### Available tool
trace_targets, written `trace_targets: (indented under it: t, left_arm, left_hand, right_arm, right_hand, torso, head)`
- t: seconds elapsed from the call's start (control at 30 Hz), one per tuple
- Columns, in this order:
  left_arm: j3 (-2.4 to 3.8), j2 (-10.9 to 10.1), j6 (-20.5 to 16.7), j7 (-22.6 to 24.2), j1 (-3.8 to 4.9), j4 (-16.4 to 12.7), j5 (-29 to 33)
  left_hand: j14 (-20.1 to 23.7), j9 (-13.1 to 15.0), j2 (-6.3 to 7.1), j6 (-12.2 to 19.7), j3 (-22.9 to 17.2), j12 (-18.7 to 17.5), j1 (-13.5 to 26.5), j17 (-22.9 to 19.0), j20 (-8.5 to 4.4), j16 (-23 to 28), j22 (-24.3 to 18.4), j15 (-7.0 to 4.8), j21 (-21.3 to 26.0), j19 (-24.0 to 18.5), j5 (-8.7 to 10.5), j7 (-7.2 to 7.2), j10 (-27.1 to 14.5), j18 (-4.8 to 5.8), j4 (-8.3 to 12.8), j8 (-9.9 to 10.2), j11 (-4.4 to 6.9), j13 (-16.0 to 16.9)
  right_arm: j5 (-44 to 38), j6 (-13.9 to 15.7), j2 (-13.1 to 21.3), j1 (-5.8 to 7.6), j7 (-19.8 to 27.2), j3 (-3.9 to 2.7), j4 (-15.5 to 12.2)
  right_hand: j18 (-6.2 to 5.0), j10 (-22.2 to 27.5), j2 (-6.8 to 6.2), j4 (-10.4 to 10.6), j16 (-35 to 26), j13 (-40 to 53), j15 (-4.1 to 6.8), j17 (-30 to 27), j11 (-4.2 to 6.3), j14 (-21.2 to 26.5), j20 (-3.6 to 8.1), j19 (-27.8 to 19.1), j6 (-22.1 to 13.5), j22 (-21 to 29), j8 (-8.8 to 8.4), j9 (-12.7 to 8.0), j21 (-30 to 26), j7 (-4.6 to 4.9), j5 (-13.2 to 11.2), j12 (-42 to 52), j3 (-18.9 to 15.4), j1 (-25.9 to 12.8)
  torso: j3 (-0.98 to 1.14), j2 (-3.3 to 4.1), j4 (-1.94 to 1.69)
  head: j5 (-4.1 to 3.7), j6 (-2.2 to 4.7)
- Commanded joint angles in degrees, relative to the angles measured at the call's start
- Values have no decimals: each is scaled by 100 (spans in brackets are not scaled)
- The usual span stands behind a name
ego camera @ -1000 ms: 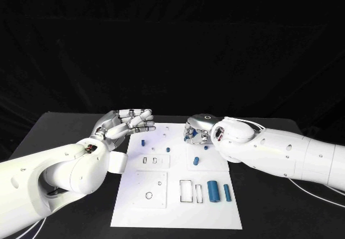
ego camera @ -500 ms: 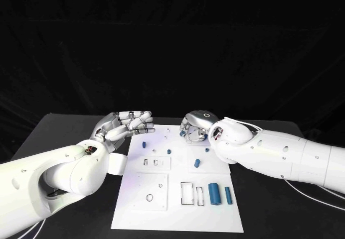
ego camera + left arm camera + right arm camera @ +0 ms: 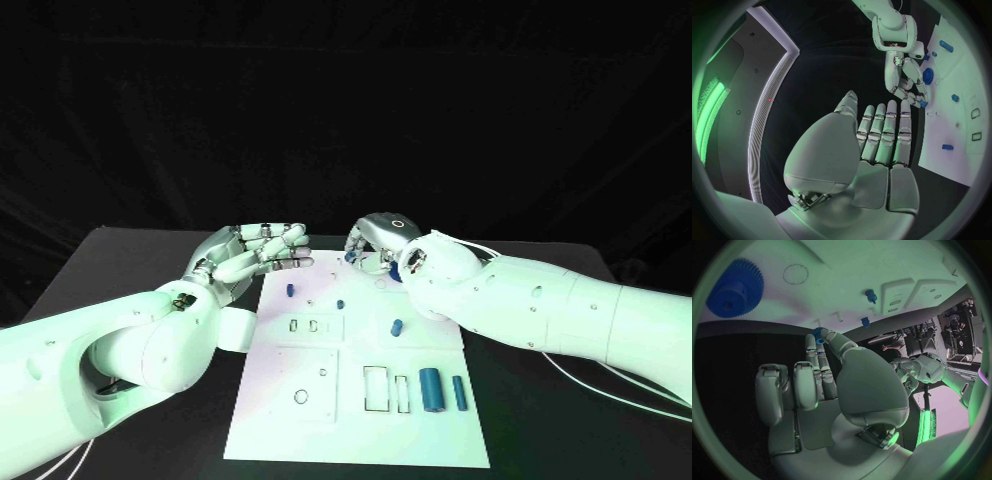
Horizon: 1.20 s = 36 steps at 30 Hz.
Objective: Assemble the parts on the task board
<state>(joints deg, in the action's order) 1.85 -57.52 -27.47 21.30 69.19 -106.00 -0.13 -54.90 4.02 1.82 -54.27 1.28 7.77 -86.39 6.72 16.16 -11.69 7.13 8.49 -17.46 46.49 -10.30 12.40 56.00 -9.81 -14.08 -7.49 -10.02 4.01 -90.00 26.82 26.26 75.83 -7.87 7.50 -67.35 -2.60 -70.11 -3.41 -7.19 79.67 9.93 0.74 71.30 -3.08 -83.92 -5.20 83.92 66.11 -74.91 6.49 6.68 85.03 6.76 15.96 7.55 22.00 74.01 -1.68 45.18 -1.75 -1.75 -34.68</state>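
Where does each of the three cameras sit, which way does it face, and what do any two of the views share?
Head view: on the robot's head, looking down at the task board; both arms, left hand, right hand.
Left wrist view: behind the left hand, facing past it toward the board's far end and the right hand.
Right wrist view: behind the right hand, facing the board and a blue gear.
Shared: both wrist views show that gear.

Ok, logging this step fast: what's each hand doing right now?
Left hand: open, fingers apart, holding nothing.
Right hand: pinching a small blue part at the fingertips.
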Motion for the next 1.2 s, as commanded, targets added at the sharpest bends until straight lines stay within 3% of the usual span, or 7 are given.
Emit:
trace_targets:
  t: [0.03,1.2]
  left_arm:
    - [6,16,113,28,14,-17,-28]
    - [6,47,118,3,87,-16,-28]
  left_hand:
    - [20,-7,5,-12,25,-40,-51,3,6,21,5,4,-37,11,27,32,-17,-59,20,31,-33,-9]
    - [34,-8,7,-3,36,-63,-44,3,8,43,1,12,-34,-2,29,43,-31,-56,20,46,-42,-11]
  right_arm:
    - [29,86,-89,-14,102,-2,115]
    - [54,-250,-688,-155,217,4,900]
  right_hand:
    - [65,-6,0,-7,38,10,31,9,-24,-283,8,72,6,-665,-1,6,35,43,10,11,31,35]
    - [41,88,-95,55,11,-2,-2,-62,-64,-260,-21,-5,-77,-573,-48,36,-21,73,-45,-48,99,-59]
  torso:
    - [-1,5,-4]
    - [-5,9,-7]
  head:
    - [4,-8]
    - [28,-21]
